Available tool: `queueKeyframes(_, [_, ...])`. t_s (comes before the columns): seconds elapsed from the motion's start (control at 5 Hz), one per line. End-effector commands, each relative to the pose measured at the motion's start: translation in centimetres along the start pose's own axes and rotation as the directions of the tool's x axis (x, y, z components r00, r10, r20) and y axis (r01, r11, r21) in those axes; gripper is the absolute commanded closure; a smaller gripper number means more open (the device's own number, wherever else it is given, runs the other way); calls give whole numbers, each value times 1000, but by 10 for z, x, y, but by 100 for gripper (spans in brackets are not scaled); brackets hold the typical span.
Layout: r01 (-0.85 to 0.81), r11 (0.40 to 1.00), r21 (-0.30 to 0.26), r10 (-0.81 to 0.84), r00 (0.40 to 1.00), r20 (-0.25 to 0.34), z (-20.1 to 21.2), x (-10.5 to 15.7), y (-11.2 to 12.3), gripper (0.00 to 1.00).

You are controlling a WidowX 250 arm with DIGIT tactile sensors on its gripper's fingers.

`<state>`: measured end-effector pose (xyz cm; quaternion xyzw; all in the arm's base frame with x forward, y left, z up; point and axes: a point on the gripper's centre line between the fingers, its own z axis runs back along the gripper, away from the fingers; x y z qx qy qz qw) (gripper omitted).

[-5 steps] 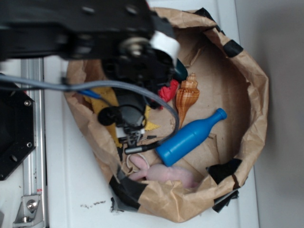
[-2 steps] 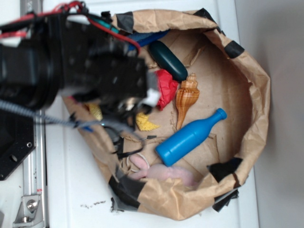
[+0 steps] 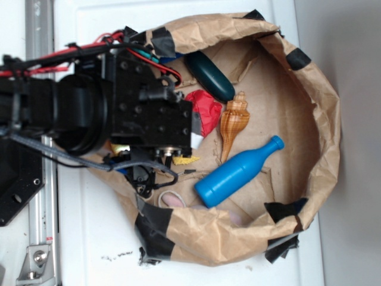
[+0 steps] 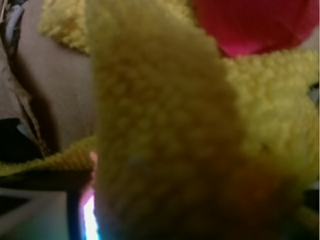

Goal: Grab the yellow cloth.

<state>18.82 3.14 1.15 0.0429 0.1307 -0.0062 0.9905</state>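
Now the arm (image 3: 119, 113) has come down lower into the paper bag (image 3: 321, 119) than a moment ago, and it covers nearly all of the yellow cloth (image 3: 186, 159); only a pointed corner shows at about 5 o'clock from the wrist block. From the wrist view a fold of yellow terry (image 4: 165, 135) rises right against the lens, with the red cloth (image 4: 255, 22) at 1 o'clock. I judge the cloth is being gathered, but whether the fingers are clenched I cannot tell.
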Motion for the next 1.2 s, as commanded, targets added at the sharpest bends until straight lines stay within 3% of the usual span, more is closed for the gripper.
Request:
queueKeyframes(0.0, [-15,1000,10,15,998,56,21,-6,11,100])
queueKeyframes(0.4, [-48,995,-91,71,961,266,121,0,19,100])
queueKeyframes(0.6, [-53,994,-95,83,936,343,176,3,15,100])
queueKeyframes(0.8, [-150,980,-130,192,880,435,202,-12,14,100])
queueKeyframes(1.0, [-206,972,-117,237,855,462,190,-32,25,100])
